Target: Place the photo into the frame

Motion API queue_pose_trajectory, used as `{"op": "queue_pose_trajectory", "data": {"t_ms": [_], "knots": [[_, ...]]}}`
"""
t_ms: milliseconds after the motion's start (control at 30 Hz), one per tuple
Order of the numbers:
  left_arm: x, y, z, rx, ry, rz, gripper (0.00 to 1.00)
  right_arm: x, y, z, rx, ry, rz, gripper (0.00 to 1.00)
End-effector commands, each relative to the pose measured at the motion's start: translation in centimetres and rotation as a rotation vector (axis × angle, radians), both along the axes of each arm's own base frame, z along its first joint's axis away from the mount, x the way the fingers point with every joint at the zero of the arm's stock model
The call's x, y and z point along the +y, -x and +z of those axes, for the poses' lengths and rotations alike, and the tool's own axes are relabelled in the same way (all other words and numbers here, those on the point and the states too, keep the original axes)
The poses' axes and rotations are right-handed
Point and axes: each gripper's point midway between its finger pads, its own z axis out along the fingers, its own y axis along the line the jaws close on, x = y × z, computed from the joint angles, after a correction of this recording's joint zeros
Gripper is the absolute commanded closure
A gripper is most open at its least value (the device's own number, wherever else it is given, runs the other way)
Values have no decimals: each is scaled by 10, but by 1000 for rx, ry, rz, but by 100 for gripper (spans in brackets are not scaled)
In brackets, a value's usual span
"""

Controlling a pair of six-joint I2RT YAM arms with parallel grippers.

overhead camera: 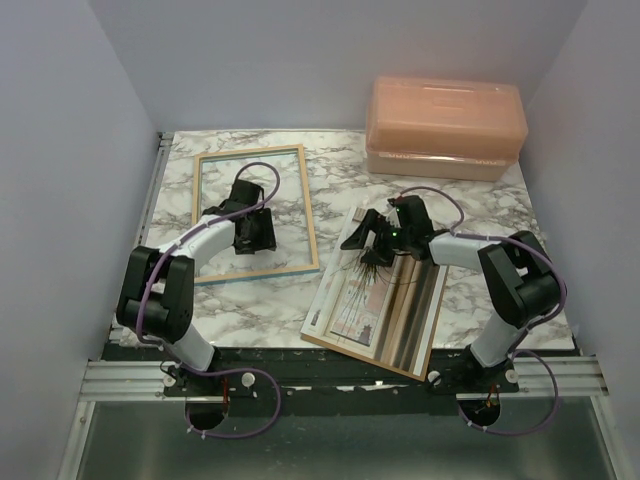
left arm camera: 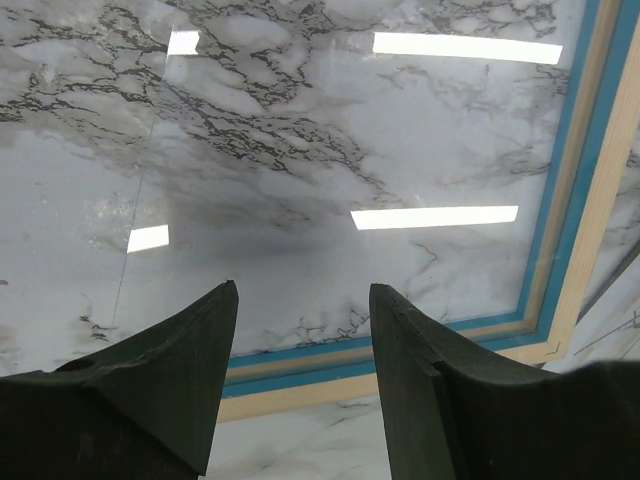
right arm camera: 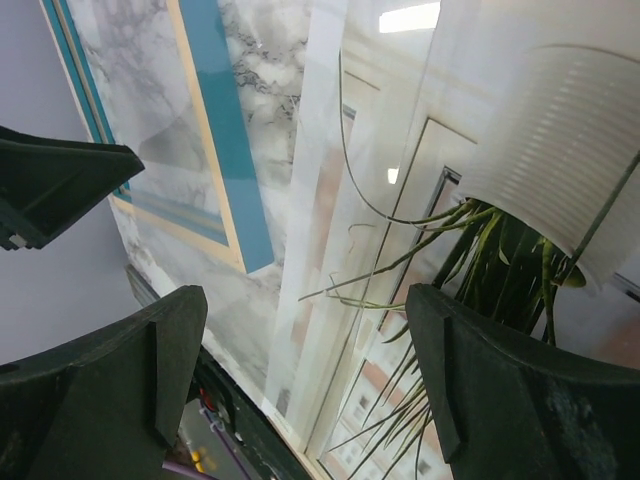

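Green spiky plant, white ribbed pot printed on photo (overhead camera: 375, 300); we see it flat on table (overhead camera: 500, 200), near right. Wood-and-blue frame (overhead camera: 310, 210) lies left. Left hand (left arm camera: 300, 290) spread above frame, right hand (right arm camera: 305, 295) spread above photo.

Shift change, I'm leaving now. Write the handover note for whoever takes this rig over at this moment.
Left gripper: open, holding nothing, above the glass inside the frame.
Right gripper: open, holding nothing, above the photo.
Frame: flat on the left side of the table, pale wood side up.
Photo: flat, picture side up, on the right near the front edge, outside the frame.
Done: nothing placed yet.
Left: grasp the photo and lay it into the frame.
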Motion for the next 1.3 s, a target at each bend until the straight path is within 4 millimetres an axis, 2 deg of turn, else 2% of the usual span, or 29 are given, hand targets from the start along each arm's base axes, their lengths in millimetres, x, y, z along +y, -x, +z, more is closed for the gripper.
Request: {"op": "queue_pose_trajectory", "data": {"t_ms": [0,300,467,567,700,867,1000,1067,1267], "knots": [[10,-4,-4,35,-65,12,44,-22,23,-49,133,93,-54,10],[6,-6,2,43,-61,-10,44,5,17,-55,132,-94,-16,11],[7,-5,-3,52,-65,-13,45,18,17,-34,74,-264,-5,16],[2,-5,-3,53,-41,-27,45,22,20,-16,33,-355,4,27],[1,-5,-1,47,-34,-32,45,27,21,4,-5,-465,4,46],[-3,-6,5,22,-9,-39,43,31,18,0,5,-470,5,65],[-8,-7,19,-32,26,-55,40,31,16,-2,-2,-457,-3,85],[-10,-6,29,-65,47,-63,37,31,15,-2,-7,-450,-2,99],[-19,0,63,-185,126,-102,23,30,16,10,-45,-451,10,100]]}}
